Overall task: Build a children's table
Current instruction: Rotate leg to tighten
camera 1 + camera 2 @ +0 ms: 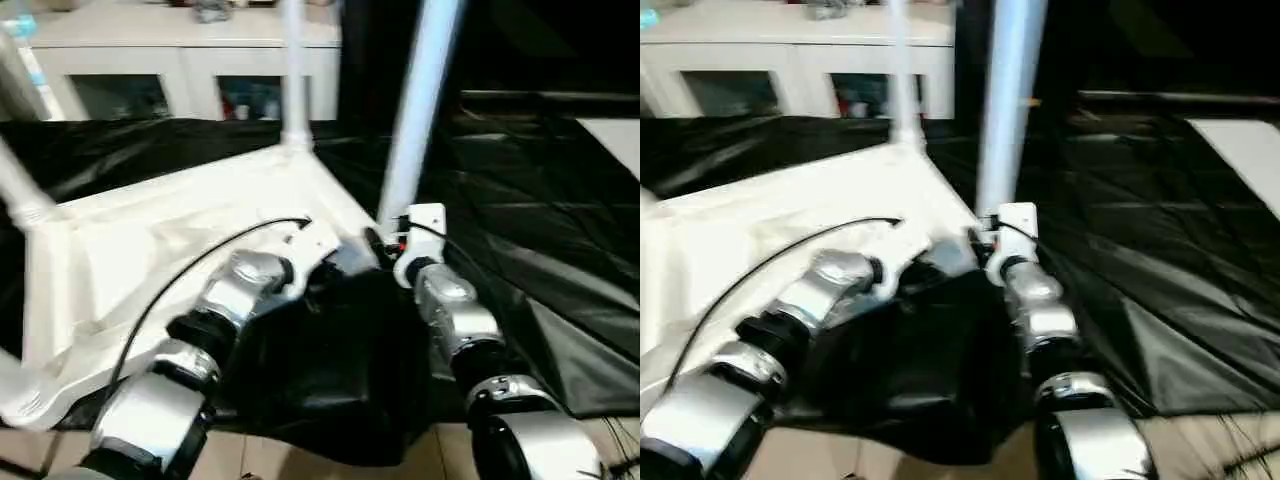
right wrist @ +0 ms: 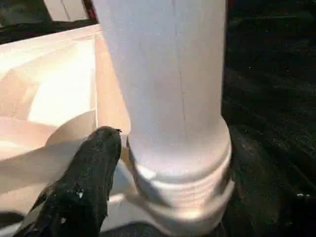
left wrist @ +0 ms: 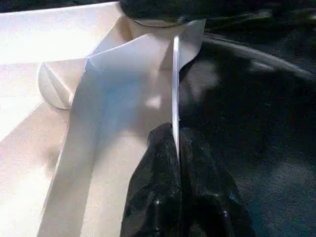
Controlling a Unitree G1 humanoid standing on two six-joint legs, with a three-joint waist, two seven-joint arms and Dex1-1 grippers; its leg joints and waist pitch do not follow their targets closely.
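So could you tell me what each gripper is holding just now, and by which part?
The left gripper pinches the tabletop by its thin raised rim. The right gripper sits at a leg's base, hold unclear.

Ahead of you a white cabinet (image 1: pixel 180 60) with glass doors stands at the back; black sheeting (image 1: pixel 540 220) covers the work table; pale flooring (image 1: pixel 1200 440) shows nearest you.

No readable text

Nothing legible shows on the white tabletop (image 1: pixel 150 250), on its legs (image 1: pixel 415 110), or on the cabinet (image 1: pixel 180 60) behind the tabletop; the small items behind the cabinet's glass doors are too blurred to read.
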